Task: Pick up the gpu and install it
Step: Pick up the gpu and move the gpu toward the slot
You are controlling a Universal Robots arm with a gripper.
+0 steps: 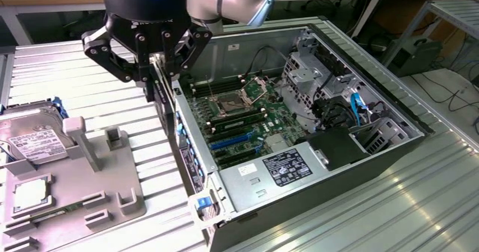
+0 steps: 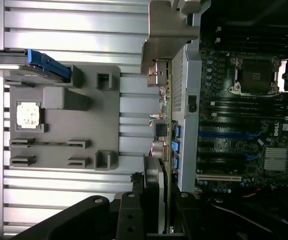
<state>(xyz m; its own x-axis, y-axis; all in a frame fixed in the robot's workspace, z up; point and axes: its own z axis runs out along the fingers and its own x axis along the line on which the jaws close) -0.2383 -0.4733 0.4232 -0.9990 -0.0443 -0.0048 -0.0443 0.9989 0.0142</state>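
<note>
The gpu (image 1: 160,92) is a thin dark card hanging on edge below my gripper (image 1: 159,67), which is shut on its upper edge. It hangs just above the rear wall of the open computer case (image 1: 196,151), a little outside it, towards the exterior view's left. In the wrist view the gpu (image 2: 167,125) runs edge-on, with its silvery bracket (image 2: 164,42) at the far end and my gripper (image 2: 158,205) clamped on the near end. The motherboard (image 1: 243,120) lies inside the case, with blue and black expansion slots (image 2: 228,134) beside the card.
A grey holder tray (image 1: 101,196) lies on the slatted metal table at the exterior view's left, carrying a hard drive (image 1: 30,137) and a small square CPU chip (image 1: 31,193). Inside the case are a drive cage (image 1: 314,78) and a power supply (image 1: 288,168).
</note>
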